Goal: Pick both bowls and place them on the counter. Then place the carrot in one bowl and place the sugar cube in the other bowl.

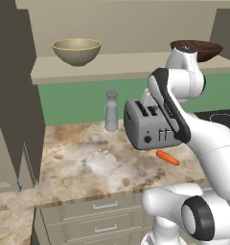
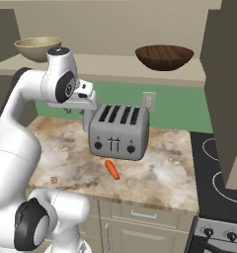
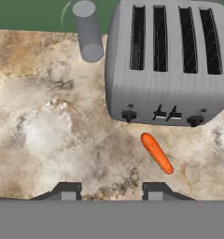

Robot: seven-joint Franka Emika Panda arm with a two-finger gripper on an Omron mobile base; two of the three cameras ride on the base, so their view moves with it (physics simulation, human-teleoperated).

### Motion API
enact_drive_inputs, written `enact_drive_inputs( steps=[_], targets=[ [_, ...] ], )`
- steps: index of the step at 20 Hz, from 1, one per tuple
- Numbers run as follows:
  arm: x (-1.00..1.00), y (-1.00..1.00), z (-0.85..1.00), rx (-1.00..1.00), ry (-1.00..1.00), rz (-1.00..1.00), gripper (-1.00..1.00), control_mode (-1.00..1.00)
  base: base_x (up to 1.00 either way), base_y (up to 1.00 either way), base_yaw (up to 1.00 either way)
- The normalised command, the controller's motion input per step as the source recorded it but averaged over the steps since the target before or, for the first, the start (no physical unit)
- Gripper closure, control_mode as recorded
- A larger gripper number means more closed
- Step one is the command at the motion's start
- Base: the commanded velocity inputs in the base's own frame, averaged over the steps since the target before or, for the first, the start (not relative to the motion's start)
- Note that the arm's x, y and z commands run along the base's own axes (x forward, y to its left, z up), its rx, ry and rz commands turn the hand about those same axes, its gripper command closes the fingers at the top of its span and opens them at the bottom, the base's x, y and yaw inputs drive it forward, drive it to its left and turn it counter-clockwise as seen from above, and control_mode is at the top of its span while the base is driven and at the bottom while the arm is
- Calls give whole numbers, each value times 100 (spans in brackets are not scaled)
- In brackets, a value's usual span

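Progress: nothing placed yet; all four placings are left, I judge.
Bowls: deep beige-olive bowl [image 1: 76, 50] and wide dark wooden bowl [image 2: 164, 57] both on the wall shelf [image 1: 117, 67].
Carrot: slim, smooth, orange [image 3: 157, 153], on the mottled stone counter [image 3: 53, 135] before the grey toaster [image 3: 167, 65].
Sugar cube: tiny speckled lump [image 1: 126, 182] near the counter edge.
Gripper: [image 3: 112, 191] above the counter, jaws partly open, empty.

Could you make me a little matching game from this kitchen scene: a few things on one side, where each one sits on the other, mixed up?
Things:
1. carrot
2. wooden bowl
3. sugar cube
4. shaker

Places:
A. up on the wall shelf
B. near the counter's front edge
C. on the counter just in front of the toaster
D. by the green wall, beside the toaster

Pairs: 1-C, 2-A, 3-B, 4-D
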Motion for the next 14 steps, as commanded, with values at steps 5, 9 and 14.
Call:
enact_drive_inputs(
  steps=[5,9,14],
  targets=[
    [-9,0,0,0,-2,0,-100,-100,0,0,0],
    [-19,8,2,7,-9,-13,-100,-100,0,0,0],
    [-16,25,24,27,-4,-24,-100,-100,0,0,0]
  ],
)
